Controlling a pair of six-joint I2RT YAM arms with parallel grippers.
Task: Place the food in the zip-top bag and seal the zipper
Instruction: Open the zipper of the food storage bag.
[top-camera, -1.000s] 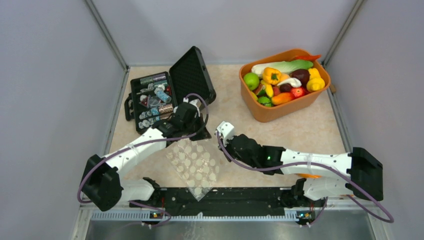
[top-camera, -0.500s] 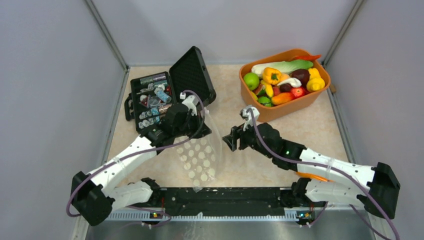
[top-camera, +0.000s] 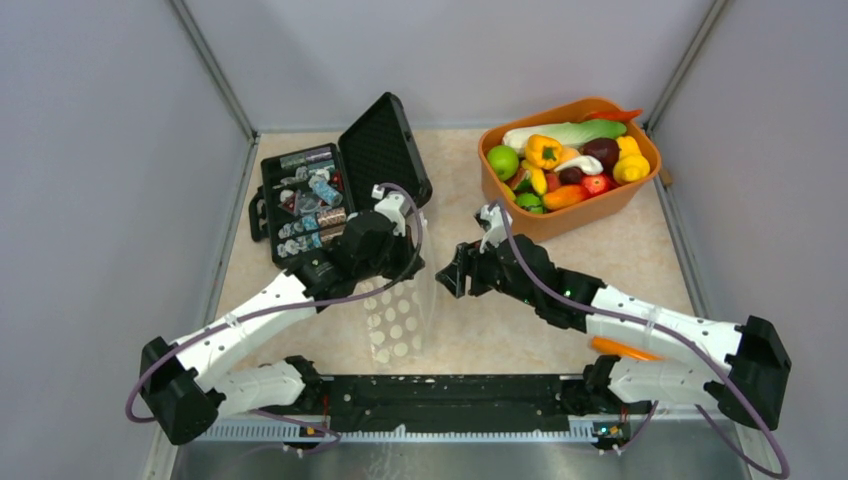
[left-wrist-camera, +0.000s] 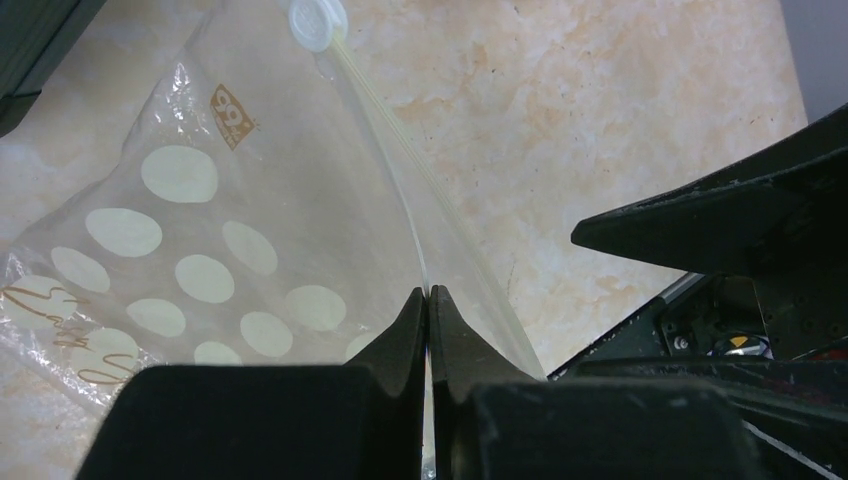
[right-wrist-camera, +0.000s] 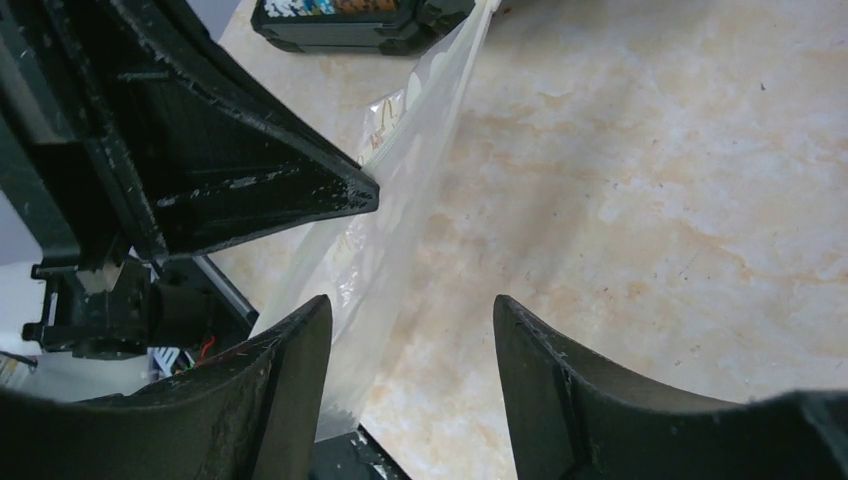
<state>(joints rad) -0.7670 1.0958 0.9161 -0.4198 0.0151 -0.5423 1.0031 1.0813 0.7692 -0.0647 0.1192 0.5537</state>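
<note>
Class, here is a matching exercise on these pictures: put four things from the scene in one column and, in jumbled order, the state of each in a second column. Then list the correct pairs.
Things
1. left gripper
2. right gripper
3. orange tub
4. black case

States
A. lid standing open
B. open, gripping nothing
C. filled with toy food
D. shut on an edge of the zip-top bag

Pairs: 1-D, 2-B, 3-C, 4-A
</note>
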